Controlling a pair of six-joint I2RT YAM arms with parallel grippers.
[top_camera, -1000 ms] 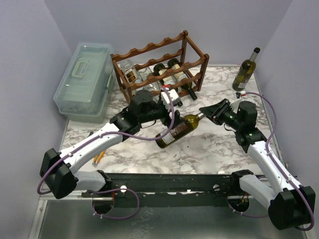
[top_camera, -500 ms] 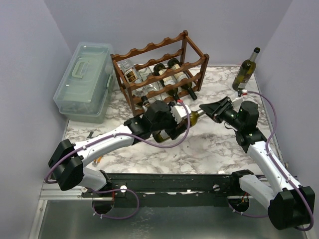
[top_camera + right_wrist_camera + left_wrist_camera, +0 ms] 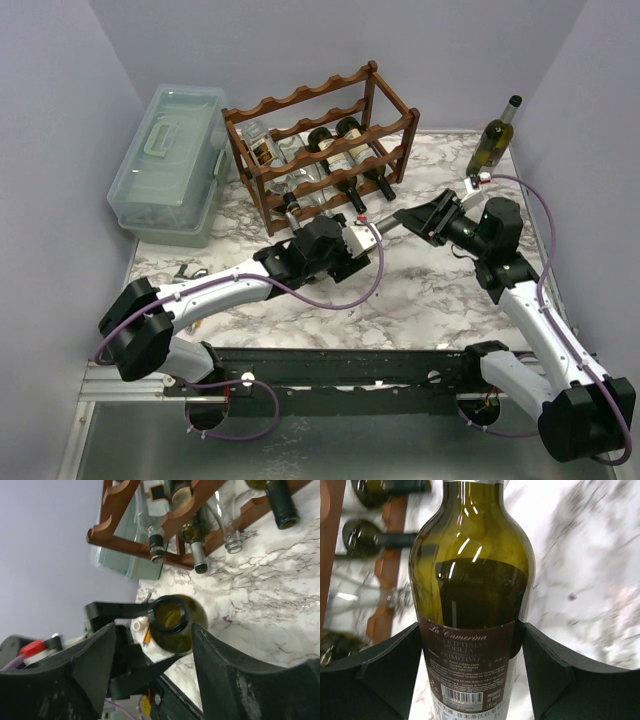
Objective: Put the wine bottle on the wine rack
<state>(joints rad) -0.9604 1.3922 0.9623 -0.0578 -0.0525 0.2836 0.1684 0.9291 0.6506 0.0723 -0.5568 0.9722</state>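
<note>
The dark green wine bottle [image 3: 470,580] with a brown label lies low over the marble table, its neck [image 3: 385,222] pointing right. My left gripper [image 3: 471,627] is shut on its body at the label, one finger on each side; in the top view this gripper [image 3: 358,238] covers most of the bottle. My right gripper [image 3: 408,215] is open, its fingers standing apart on either side of the bottle's open mouth [image 3: 170,614] without touching it. The reddish-brown wine rack [image 3: 320,140] stands behind and holds several bottles on its lower tiers.
A pale green plastic box [image 3: 170,160] sits at the back left beside the rack. Another green bottle [image 3: 495,140] stands upright at the back right corner. A small grey object [image 3: 185,270] lies on the table near the left arm.
My left arm came down onto the lying bottle and closed on its body. The bottle shifted slightly up. My right gripper moved slightly back with the neck.
</note>
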